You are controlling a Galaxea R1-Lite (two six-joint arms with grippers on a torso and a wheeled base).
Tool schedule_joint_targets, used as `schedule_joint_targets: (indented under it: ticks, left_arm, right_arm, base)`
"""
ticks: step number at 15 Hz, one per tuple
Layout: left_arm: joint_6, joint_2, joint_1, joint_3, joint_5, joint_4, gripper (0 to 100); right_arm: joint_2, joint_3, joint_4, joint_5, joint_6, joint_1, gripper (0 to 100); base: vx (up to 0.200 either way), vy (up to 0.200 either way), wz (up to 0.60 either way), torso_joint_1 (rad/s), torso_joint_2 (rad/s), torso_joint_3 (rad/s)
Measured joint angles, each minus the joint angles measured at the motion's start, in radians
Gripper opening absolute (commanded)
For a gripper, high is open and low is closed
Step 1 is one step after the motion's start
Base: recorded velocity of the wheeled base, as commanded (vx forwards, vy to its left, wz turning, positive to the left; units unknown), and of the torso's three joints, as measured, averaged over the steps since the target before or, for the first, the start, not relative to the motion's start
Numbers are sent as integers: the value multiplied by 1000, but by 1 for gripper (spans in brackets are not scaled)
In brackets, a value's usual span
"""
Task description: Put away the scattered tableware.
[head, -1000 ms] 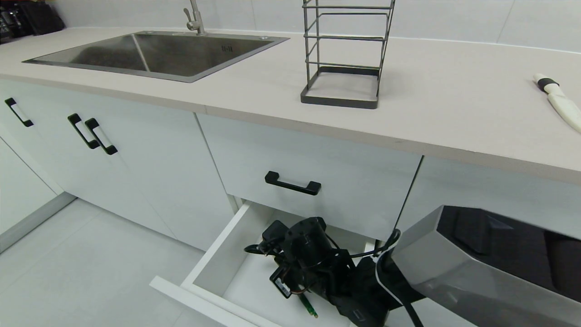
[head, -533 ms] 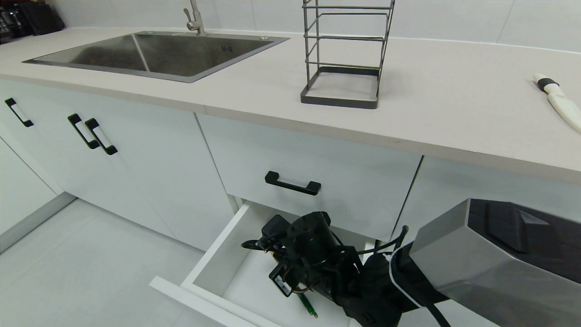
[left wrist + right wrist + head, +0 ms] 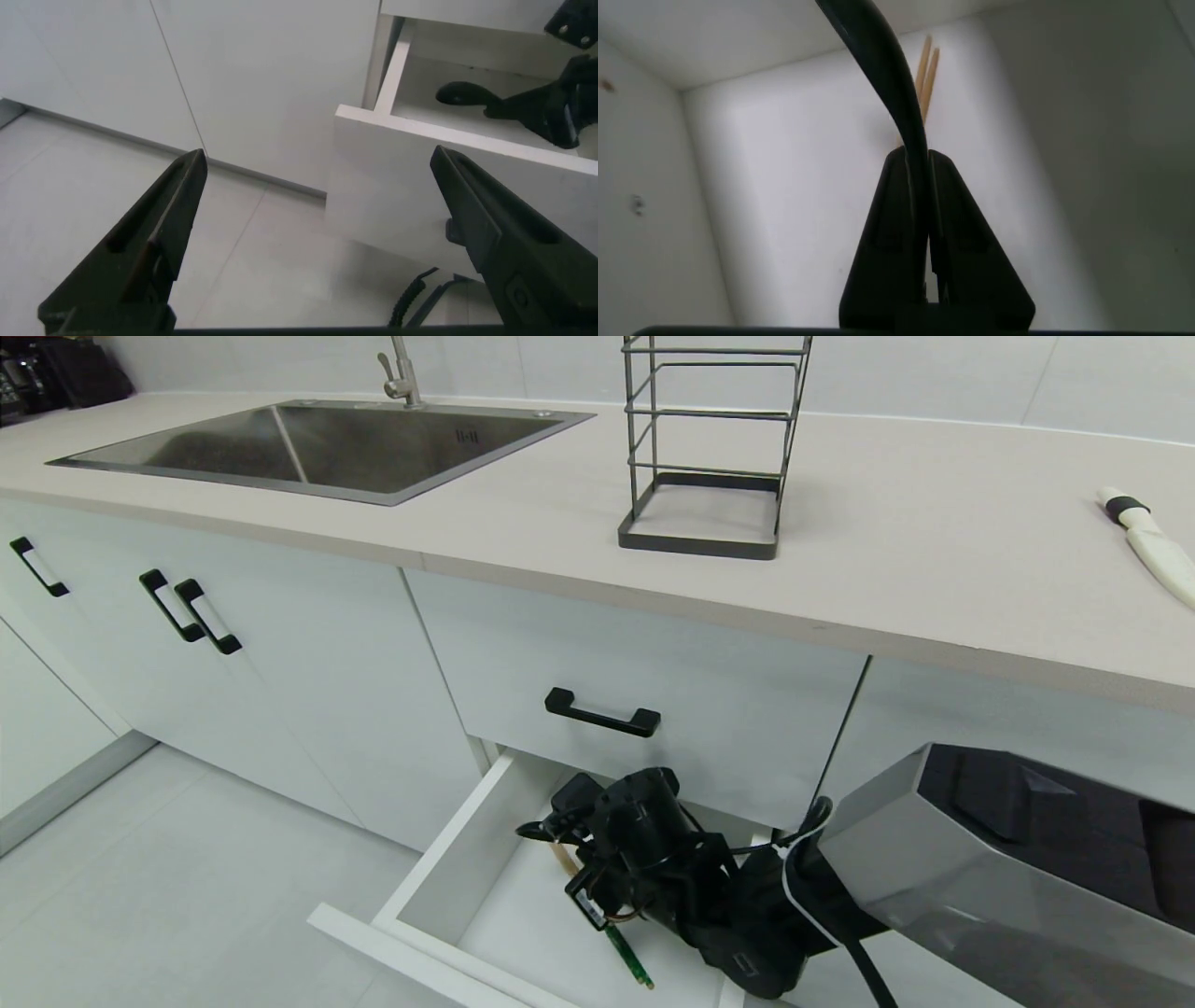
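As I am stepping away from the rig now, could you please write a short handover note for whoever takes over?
Left gripper: open, empty, low beside the drawer's front.
Right gripper: shut on the spoon's handle, inside the open drawer.
Done: chopsticks lie in the drawer.
To do: release the spoon, fetch the knife from the counter, probably shut the drawer.

A black spoon [image 3: 878, 75] with a thin curved handle is hanging inside the open white drawer [image 3: 439, 887]. The right gripper [image 3: 917, 166] is pinching its handle between closed fingers. A pair of light wooden chopsticks [image 3: 924, 79] is lying side by side on the drawer floor beyond the spoon. A white knife [image 3: 1148, 543] with a black band is lying flat on the worktop [image 3: 934, 523], far to the right.
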Motion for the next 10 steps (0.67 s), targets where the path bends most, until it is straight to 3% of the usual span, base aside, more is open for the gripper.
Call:
schedule_joint_targets:
  ticks: [10]
  left_arm:
    - [0, 0, 0, 0, 0, 0, 100]
  right_arm:
    - [32, -4, 1, 1, -29, -18, 100]
  base:
    - [0, 0, 0, 0, 0, 0]
